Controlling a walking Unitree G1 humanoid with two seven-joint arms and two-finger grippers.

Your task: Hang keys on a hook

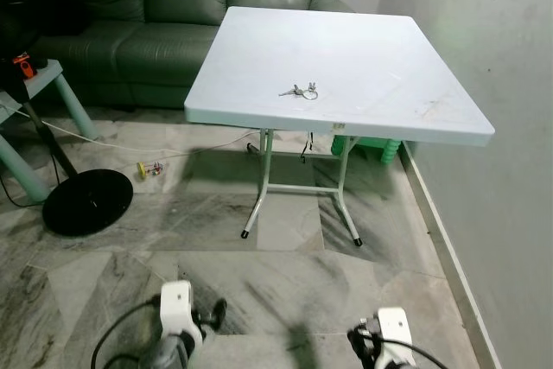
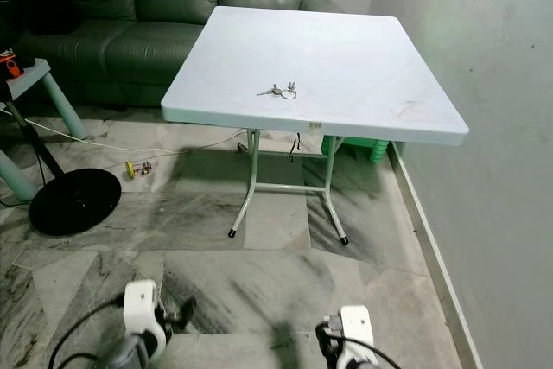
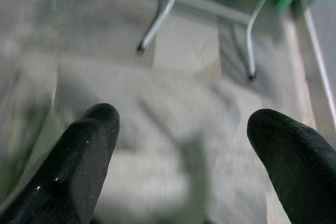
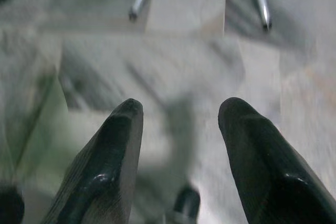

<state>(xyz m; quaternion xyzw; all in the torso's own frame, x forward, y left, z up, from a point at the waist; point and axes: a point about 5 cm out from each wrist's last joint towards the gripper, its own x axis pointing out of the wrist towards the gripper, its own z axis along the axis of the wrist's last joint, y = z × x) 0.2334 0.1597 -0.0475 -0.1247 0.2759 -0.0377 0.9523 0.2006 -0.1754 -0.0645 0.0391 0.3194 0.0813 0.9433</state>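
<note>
A small bunch of silver keys (image 1: 301, 91) on a ring lies near the front edge of a white folding table (image 1: 406, 58), seen again as the keys (image 2: 278, 91) in the right eye view. Both arms hang low at the bottom of the head views, far below the table. My left gripper (image 3: 184, 156) is open over bare floor, fingers wide apart. My right gripper (image 4: 181, 129) is open too, with nothing between its fingers (image 4: 252, 150).
A dark green sofa (image 1: 173, 6) stands behind the table. A grey wall (image 1: 501, 84) runs along the right. A black round stand base (image 1: 86, 200) and a pale stool (image 1: 43, 84) are at the left. White cable and a small yellow toy (image 1: 149, 169) lie on the marble floor.
</note>
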